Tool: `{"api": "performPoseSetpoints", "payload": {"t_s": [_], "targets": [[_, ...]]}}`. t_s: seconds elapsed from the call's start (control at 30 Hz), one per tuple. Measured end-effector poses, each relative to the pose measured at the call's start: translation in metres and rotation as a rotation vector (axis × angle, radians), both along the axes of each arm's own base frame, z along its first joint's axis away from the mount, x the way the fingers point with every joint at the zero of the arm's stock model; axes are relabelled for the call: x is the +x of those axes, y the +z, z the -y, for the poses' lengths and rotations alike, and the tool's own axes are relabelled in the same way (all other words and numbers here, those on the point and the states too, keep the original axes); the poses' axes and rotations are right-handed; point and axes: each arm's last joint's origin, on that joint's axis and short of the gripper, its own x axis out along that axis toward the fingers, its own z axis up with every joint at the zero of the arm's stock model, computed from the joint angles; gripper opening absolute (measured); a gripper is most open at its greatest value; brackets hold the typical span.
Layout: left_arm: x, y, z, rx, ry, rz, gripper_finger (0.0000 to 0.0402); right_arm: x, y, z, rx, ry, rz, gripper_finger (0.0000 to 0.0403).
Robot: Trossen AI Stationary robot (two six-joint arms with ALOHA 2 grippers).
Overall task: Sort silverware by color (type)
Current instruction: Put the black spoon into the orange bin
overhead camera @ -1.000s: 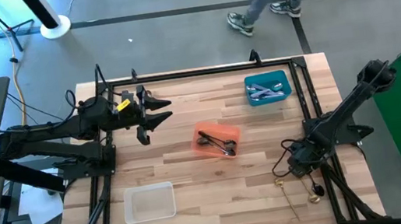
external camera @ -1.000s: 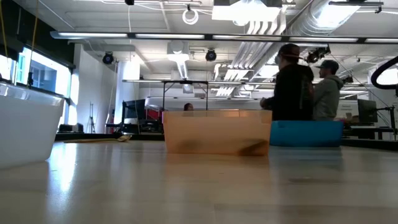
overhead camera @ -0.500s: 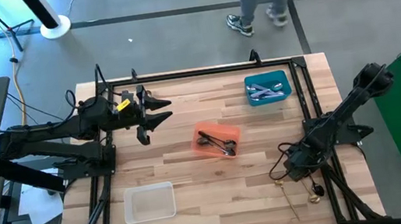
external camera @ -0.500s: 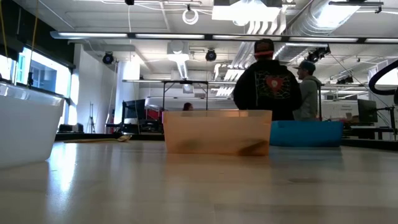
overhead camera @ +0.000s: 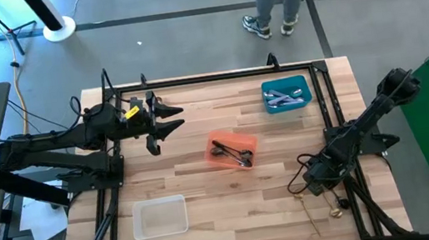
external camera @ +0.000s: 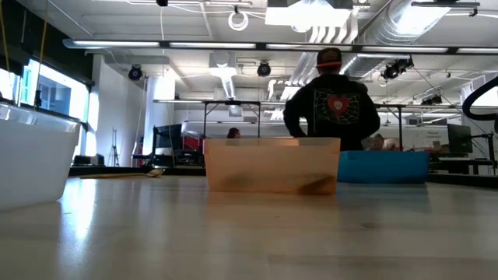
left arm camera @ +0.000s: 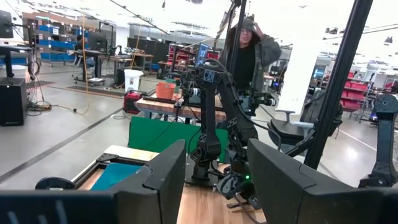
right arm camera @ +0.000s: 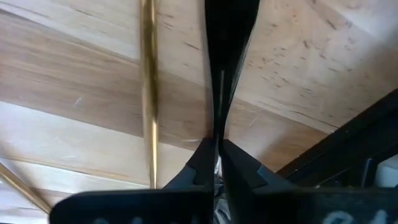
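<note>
Gold silverware point(overhead camera: 307, 212) lies on the wood near the table's near right corner. My right gripper point(overhead camera: 306, 186) points steeply down right over it, shut. In the right wrist view a gold handle point(right arm camera: 148, 93) lies alongside the shut fingers point(right arm camera: 221, 37), not between them, and a second gold piece point(right arm camera: 18, 186) shows at the edge. Black silverware lies in the orange bin point(overhead camera: 218, 158), silver pieces in the blue bin point(overhead camera: 265, 96). My left gripper point(overhead camera: 174, 118) hangs open in the air at the far left, empty. My right gripper's shut fingers point(right arm camera: 231, 68) stand close beside the gold handle, running along it, coming from above at a steep slant. A black handle shows between them. Whether they touch the gold handle or the table I cannot tell.
A clear white bin point(overhead camera: 159, 217) stands near the front left. A black frame point(overhead camera: 209, 79) runs around the table, and its rail point(right arm camera: 348, 149) is close to my right gripper. A person point(external camera: 331, 109) stands beyond the far edge.
The person beyond the far edge has walked toward the left and stopped behind the blue bin. The silverware and bins lie where they were.
</note>
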Motion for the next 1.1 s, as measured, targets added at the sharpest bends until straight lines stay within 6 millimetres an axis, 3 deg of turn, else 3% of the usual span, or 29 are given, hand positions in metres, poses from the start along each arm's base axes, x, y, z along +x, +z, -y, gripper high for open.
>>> {"api": "performPoseSetpoints", "payload": {"t_s": [1.1], "targets": [[-0.006, 0.004, 0.000, 0.053, 0.008, 0.017, 0.0161, 0.004, 0.030, -0.001, -0.016, 0.000, 0.087, 0.0000]]}}
